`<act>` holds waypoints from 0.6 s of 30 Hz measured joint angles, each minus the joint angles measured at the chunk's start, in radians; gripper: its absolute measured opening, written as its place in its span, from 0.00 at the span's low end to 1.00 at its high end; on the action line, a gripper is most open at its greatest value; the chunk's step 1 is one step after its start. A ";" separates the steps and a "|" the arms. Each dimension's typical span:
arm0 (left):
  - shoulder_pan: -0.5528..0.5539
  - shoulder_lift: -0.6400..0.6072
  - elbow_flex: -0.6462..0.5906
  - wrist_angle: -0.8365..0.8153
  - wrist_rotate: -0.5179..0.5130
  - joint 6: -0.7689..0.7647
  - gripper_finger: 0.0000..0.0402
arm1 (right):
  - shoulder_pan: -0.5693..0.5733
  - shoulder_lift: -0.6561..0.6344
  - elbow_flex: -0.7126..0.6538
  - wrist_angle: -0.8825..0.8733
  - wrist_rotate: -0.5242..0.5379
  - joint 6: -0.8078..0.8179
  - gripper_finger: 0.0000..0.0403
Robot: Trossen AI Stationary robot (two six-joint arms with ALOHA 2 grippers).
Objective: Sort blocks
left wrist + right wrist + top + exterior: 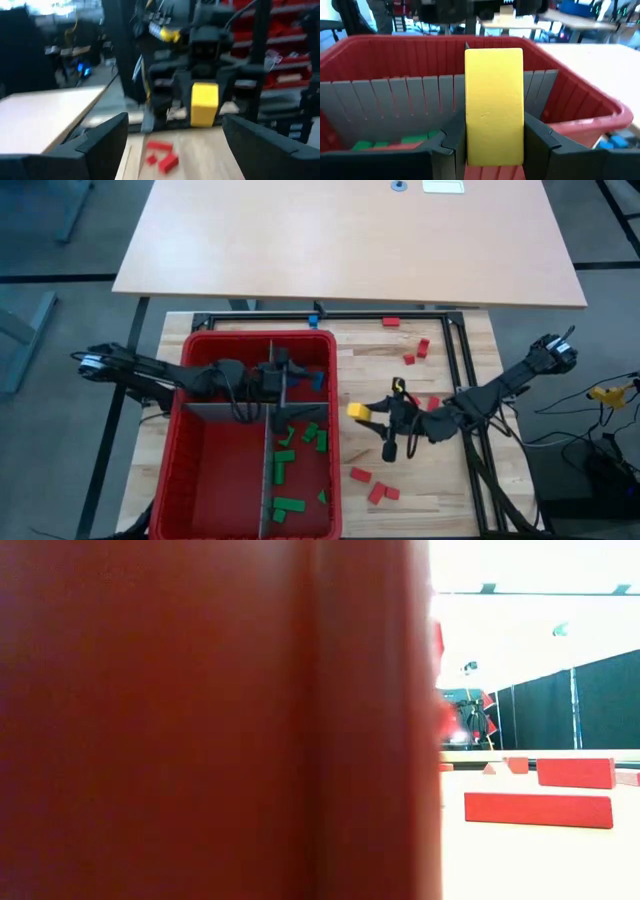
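Yellow block (494, 107): plain rectangular brick, upright on end, clamped between the right claw (372, 416) fingers, held just beside the bin's right wall. Green blocks (296, 442): about ten, scattered loose at mixed angles in the bin's right compartment. Blue block (318, 380) in the far right compartment. Red blocks (374, 486): lying flat on the table right of the bin, one cluster near, another (416, 351) farther back.

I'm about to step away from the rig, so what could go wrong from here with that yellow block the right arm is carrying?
The right hand holds the yellow rectangular block just outside the big red plastic bin; it could clip the rim. The left hand is open over the bin, so the arms might collide. The grey slotted dividers could deflect the drop among the green blocks.
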 joint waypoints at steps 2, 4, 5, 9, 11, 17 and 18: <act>0.001 0.046 0.000 0.091 0.035 0.015 0.77 | -0.008 0.005 0.000 0.036 0.000 -0.026 0.28; 0.002 0.095 0.000 0.173 0.074 0.025 0.77 | -0.015 0.007 0.000 0.057 -0.001 -0.048 0.28; 0.003 0.118 0.000 0.214 0.092 0.028 0.77 | -0.018 0.007 0.000 0.066 -0.001 -0.054 0.28; 0.005 0.195 -0.001 0.334 0.121 0.028 0.77 | -0.021 0.007 0.000 0.084 -0.002 -0.069 0.28; 0.010 0.224 -0.001 0.383 0.130 0.024 0.77 | -0.021 0.007 0.000 0.090 -0.004 -0.070 0.28; 0.029 0.286 -0.002 0.502 0.170 -0.007 0.77 | -0.025 0.019 0.001 0.139 -0.013 -0.081 0.28; 0.033 0.293 -0.002 0.507 0.180 -0.013 0.77 | -0.027 0.026 0.001 0.154 -0.023 -0.087 0.28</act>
